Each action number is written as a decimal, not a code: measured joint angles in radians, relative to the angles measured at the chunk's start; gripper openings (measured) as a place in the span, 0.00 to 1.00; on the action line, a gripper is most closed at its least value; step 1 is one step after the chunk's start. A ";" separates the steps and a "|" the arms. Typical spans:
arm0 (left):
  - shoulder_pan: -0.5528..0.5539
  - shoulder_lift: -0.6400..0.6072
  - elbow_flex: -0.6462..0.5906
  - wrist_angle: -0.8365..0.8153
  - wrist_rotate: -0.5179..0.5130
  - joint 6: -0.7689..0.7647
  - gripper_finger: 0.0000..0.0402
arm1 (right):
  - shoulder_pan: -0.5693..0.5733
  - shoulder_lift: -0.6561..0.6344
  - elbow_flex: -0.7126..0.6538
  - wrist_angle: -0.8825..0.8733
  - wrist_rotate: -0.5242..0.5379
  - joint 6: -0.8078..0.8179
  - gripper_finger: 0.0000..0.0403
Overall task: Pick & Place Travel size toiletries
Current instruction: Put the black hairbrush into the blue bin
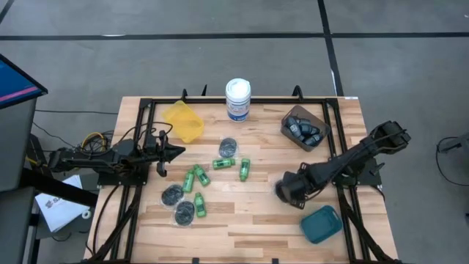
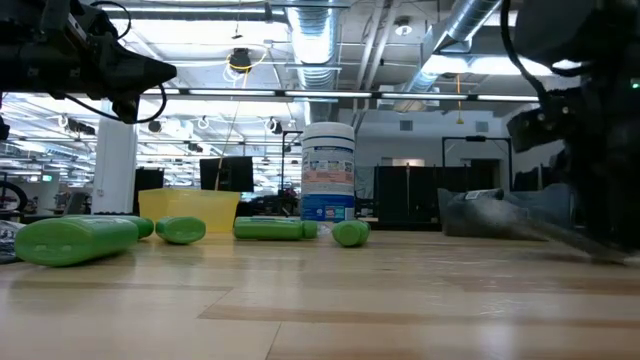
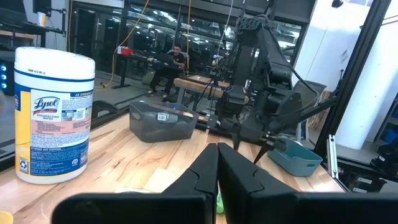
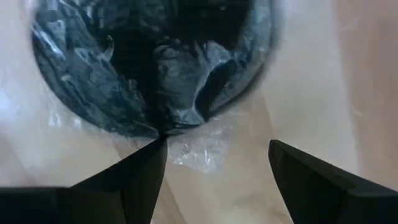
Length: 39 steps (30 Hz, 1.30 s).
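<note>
I see bright green bottles on my pale, striped wood table. The discs are dark under shiny clear wrap. The tub is white with a blue and yellow label. Far left sits a yellow bin, far right a brown bin of blue-grey bottles, near right a teal bin.

You see the right gripper with fingers spread apart just above the wooden table, beside a shiny-wrapped dark disc.
</note>
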 joint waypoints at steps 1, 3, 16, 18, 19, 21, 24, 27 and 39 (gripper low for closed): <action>0.000 0.000 0.000 0.000 0.000 0.000 0.00 | -0.009 0.000 -0.014 0.023 -0.018 -0.010 0.68; 0.000 0.000 0.000 0.001 0.000 0.000 0.00 | -0.025 -0.004 -0.038 0.057 -0.045 -0.020 0.68; 0.000 0.000 0.000 0.007 0.000 0.000 0.00 | -0.062 -0.005 -0.062 0.058 -0.058 -0.070 0.38; 0.000 0.000 0.000 0.007 0.000 0.000 0.00 | -0.062 -0.004 -0.062 0.063 -0.056 -0.073 0.28; 0.000 0.000 0.000 0.007 0.000 0.000 0.00 | -0.062 -0.003 -0.062 0.067 -0.056 -0.073 0.22; 0.000 0.000 0.000 0.007 0.000 0.000 0.00 | -0.062 -0.003 -0.062 0.074 -0.056 -0.080 0.13; 0.000 0.000 0.000 0.007 0.000 0.000 0.00 | -0.061 -0.002 -0.063 0.080 -0.058 -0.098 0.02; 0.000 0.000 0.000 0.008 0.000 0.000 0.00 | -0.061 -0.001 -0.059 0.077 -0.060 -0.101 0.01; 0.000 0.000 0.000 0.017 0.000 0.000 0.00 | -0.058 -0.132 0.037 0.019 0.005 -0.143 0.00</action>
